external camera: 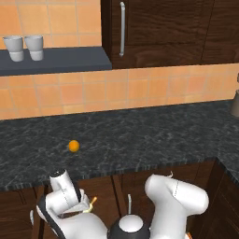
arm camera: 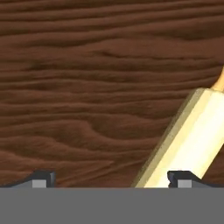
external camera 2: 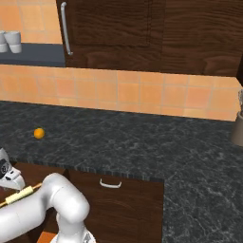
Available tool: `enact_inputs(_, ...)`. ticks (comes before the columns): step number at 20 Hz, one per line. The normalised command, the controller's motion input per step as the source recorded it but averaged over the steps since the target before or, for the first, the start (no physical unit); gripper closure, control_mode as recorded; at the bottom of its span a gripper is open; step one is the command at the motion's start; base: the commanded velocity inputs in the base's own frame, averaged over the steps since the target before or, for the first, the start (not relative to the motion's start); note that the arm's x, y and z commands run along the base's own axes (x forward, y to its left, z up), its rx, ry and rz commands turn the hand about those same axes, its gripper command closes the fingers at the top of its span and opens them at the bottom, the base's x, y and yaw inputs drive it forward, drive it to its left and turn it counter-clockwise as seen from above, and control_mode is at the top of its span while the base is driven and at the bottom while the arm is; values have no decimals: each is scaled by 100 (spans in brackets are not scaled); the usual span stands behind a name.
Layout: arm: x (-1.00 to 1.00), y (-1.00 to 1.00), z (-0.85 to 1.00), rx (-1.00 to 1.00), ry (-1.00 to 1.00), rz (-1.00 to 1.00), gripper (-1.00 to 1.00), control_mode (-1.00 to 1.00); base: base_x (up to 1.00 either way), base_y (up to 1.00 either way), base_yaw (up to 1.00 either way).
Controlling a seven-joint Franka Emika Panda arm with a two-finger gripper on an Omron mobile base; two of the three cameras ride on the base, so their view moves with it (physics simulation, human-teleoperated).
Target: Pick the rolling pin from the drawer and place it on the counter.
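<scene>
Gripper over the drawer, jaws spread wide

I see my gripper (arm camera: 109, 180) holding nothing, low above the wood-grain bottom of the drawer (arm camera: 87, 87). The rolling pin (arm camera: 186, 140) lies there diagonally, just beside one fingertip (arm camera: 181, 178). The counter (external camera: 140, 135) above carries a small orange ball (external camera: 73, 146).

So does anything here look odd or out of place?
A small orange ball sits alone on the dark marbled stone counter. The pale cream wooden rolling pin lies askew on the brown wood-grain drawer bottom.
</scene>
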Motion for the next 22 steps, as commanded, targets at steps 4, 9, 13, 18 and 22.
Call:
enact_inputs(4, -29, -47, 0, 5, -4, 0, -100, -100, 0, 0, 0)
enact_inputs(9, -25, -61, -22, 5, -3, 2, -100, -100, 0, 0, 0)
enact_inputs(13, -2, -23, -63, 1, -13, 7, -100, -100, 0, 0, 0)
enact_inputs(18, -9, 0, -56, 1, -27, 9, 100, -100, 0, 0, 0)
enact_inputs(22, -53, 0, 76, 5, -6, 9, 100, -100, 0, 0, 0)
